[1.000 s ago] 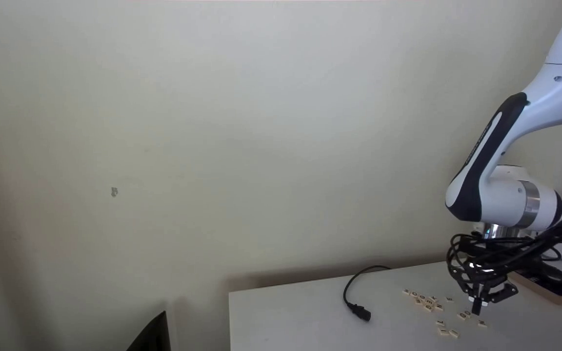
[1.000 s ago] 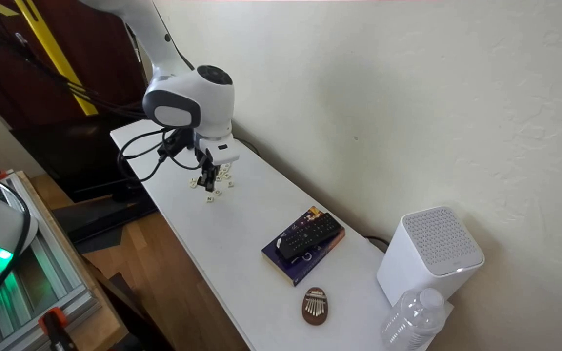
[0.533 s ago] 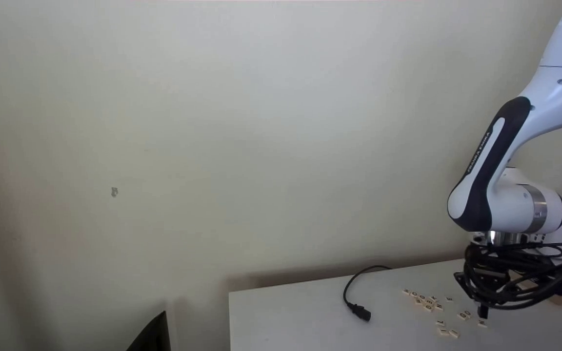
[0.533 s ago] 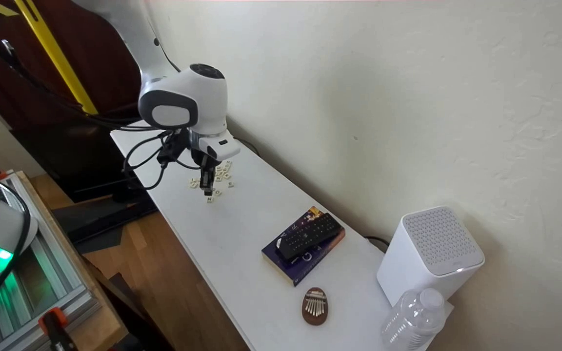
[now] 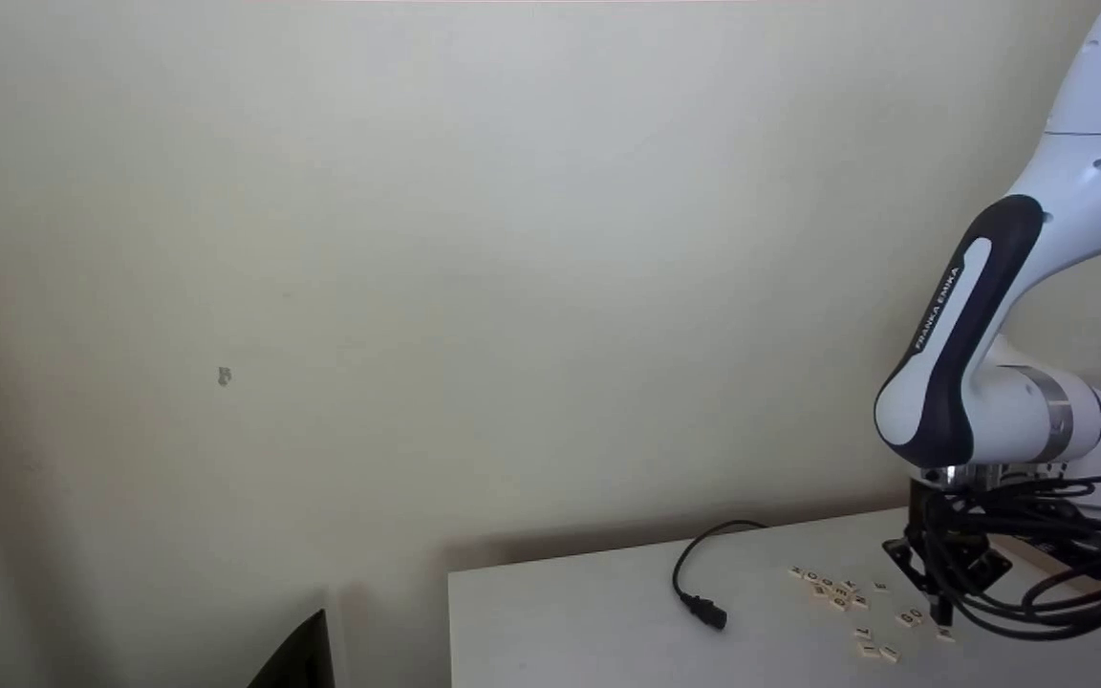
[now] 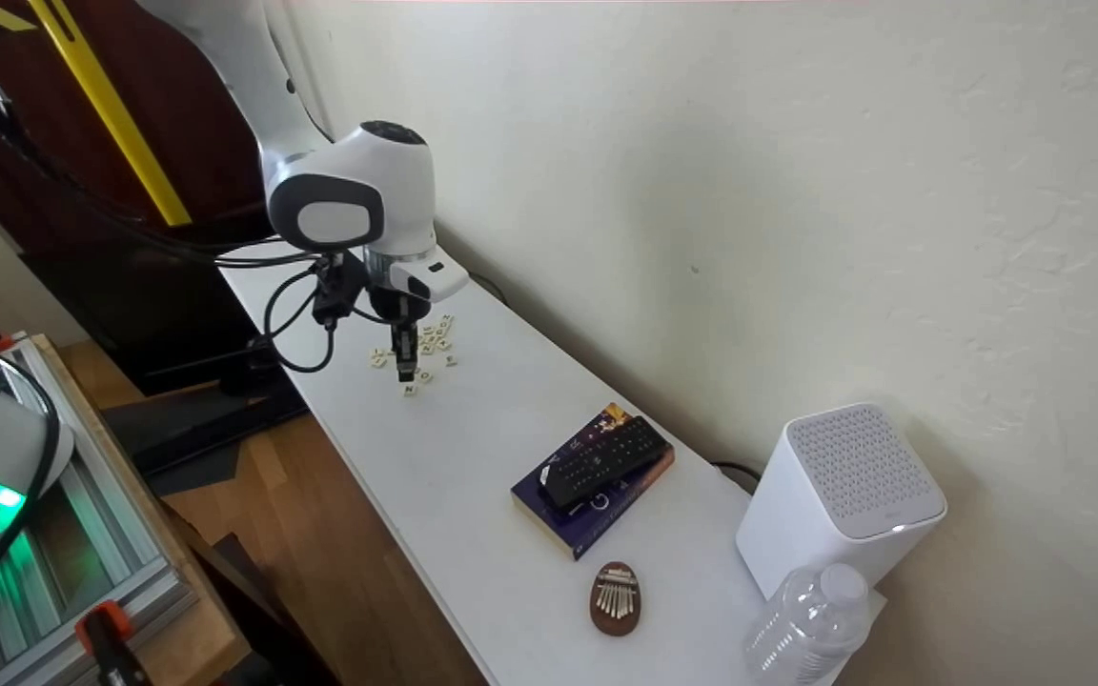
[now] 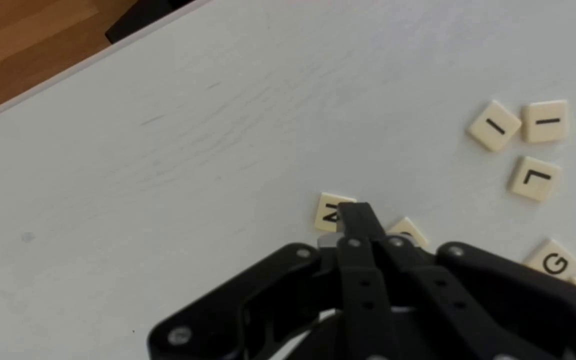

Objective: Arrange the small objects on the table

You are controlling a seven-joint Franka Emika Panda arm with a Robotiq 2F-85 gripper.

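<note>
Wrist view | black hinged claw (image 7: 362,219), tips together | square cream tiles (image 7: 494,126), dark-lettered, flat | scuffed white tabletop (image 7: 178,225)

Wrist view close above tiles (image 7: 534,186)

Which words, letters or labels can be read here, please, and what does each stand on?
"FRANKA EMIKA": robot arm
"I": two neighbouring tiles
"L": nearby tile
"G": lower-right tile, wrist view
"N": partly hidden tile
Too small, blurred or covered to read surely: other tiles, book cover, remote control.
</note>
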